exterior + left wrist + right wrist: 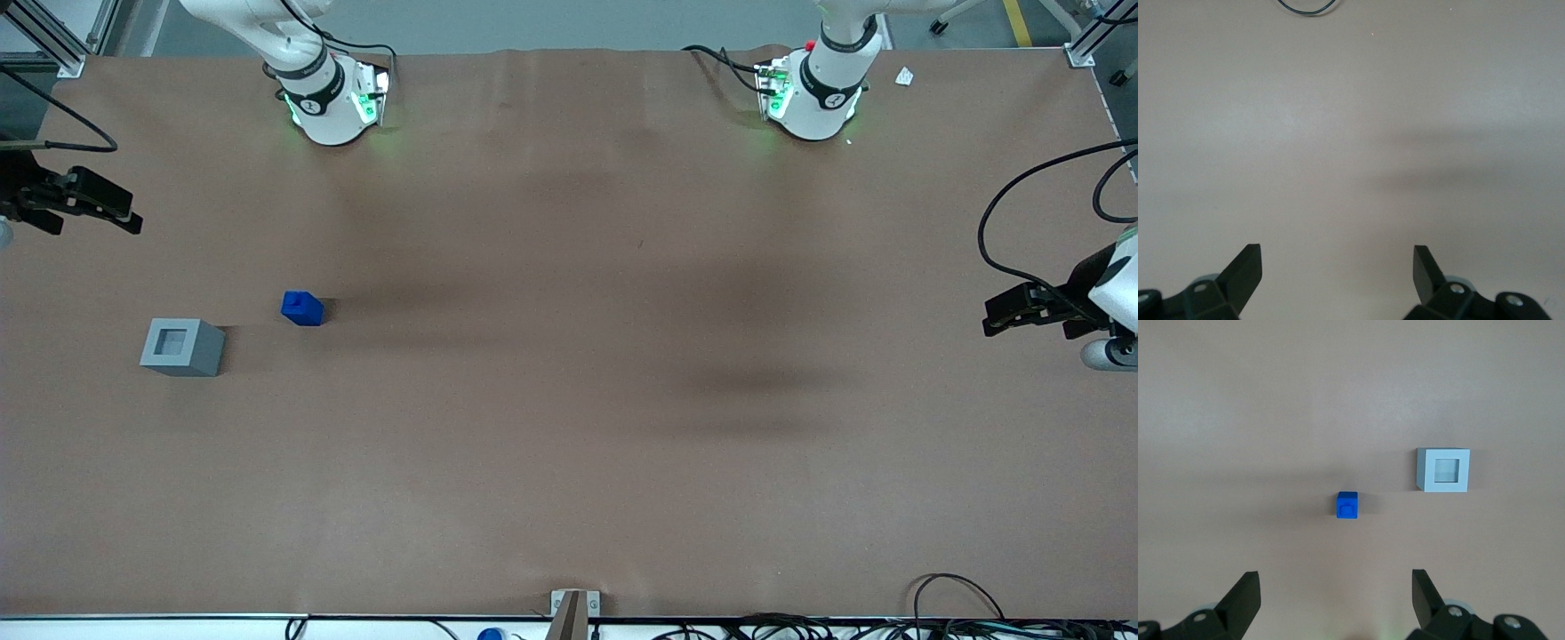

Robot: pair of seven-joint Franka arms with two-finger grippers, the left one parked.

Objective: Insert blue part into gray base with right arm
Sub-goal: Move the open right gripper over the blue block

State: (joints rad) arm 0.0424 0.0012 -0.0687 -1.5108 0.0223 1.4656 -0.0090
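The blue part point(302, 308) stands alone on the brown table, its narrower stepped end up. It also shows in the right wrist view point(1347, 505). The gray base point(181, 347) sits beside it, slightly nearer the front camera and more toward the working arm's end, its square recess facing up and empty point(1443, 469). My right gripper point(132, 213) hangs above the table at the working arm's end, farther from the front camera than both blocks. It is open and empty point(1336, 581), well apart from both.
Two white arm bases point(331, 98) point(813, 93) stand at the table edge farthest from the front camera. Cables point(951, 613) and a small bracket point(573, 604) lie along the nearest edge. A white scrap point(904, 76) lies near the parked arm's base.
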